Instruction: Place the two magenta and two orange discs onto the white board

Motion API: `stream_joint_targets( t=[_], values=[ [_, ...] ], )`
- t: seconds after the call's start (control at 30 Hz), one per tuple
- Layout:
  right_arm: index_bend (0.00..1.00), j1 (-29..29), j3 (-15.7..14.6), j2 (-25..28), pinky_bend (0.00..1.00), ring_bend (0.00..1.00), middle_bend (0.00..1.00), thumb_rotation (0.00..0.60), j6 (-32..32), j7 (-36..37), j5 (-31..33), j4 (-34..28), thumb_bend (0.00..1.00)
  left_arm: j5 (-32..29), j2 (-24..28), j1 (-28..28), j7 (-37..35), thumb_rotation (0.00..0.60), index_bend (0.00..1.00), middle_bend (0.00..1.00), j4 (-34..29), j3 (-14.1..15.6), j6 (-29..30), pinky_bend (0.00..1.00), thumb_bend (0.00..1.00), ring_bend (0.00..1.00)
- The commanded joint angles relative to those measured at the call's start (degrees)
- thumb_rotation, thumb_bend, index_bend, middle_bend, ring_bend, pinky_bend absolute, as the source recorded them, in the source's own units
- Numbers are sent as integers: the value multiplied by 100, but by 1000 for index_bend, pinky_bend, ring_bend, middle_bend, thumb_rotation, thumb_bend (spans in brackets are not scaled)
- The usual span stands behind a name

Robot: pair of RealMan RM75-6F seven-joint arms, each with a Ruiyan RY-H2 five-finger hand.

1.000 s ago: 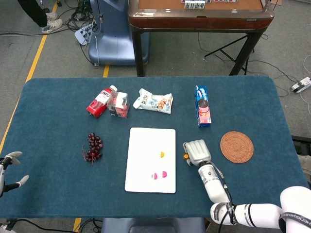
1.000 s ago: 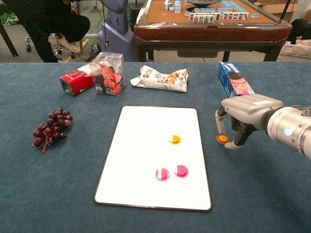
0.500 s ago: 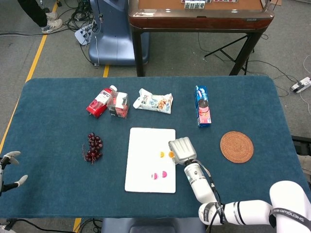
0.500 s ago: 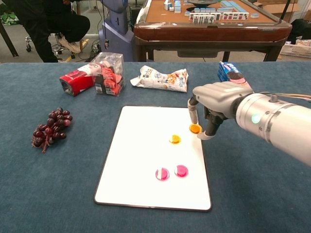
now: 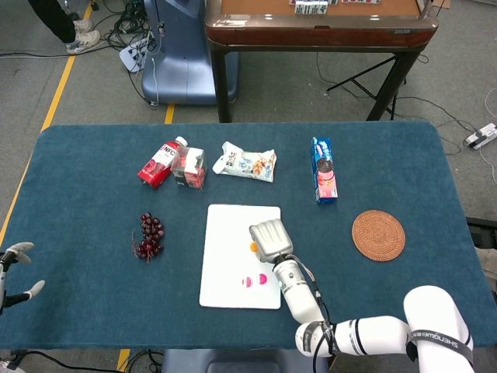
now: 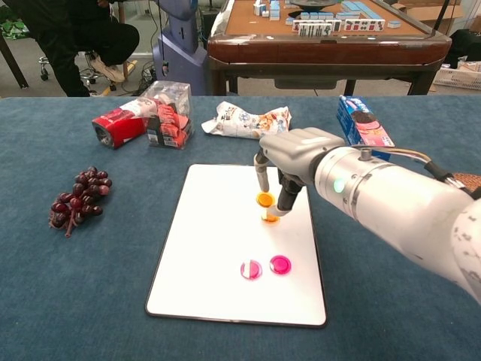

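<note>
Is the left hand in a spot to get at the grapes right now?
Probably yes. The left hand is open at the table's left edge, holding nothing, and only bare cloth lies between it and the grapes.

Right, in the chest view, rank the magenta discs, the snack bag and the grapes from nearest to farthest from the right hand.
From the right hand:
1. Magenta discs, just below it on the white board.
2. Snack bag, behind it; clearly farther than the discs.
3. Grapes, far left on the cloth.
</note>
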Motion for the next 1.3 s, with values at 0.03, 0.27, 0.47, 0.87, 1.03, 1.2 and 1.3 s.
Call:
stream_joint_targets(
  t=[0.03,0.27,0.47,0.87,1.03,1.2,1.3],
  values=[
    [522,66,34,-91,1000,1000,1000,600,-25,-22,64,121,263,5,0,-1,5,600,357,471,-6,1,2,545,26,401],
    [522,167,73,-286,1000,1000,1000,600,-119,4,178,415,263,-18,6,1,-29,600,357,471,7,-5,-9,545,26,401],
    [523,220,82,-376,1000,1000,1000,600,-135,17,181,509,263,-16,10,-2,-37,600,357,471,13,-2,-21,545,26,401],
    [522,268,49,-497,1000,1000,1000,600,-238,79,190,667,231,-36,23,7,-81,600,357,471,17,-9,-18,545,26,401],
    [501,266,23,-520,1000,1000,1000,600,-273,116,171,710,166,-40,35,15,-104,600,357,471,10,-17,-2,545,25,401],
    [438,263,17,-532,1000,1000,1000,600,-293,165,127,753,116,-27,37,17,-94,600,357,472,3,-9,-1,545,26,401],
    [407,263,22,-534,1000,1000,1000,600,-311,199,101,772,97,-38,42,22,-104,600,357,471,2,-12,2,545,26,401]
  ],
)
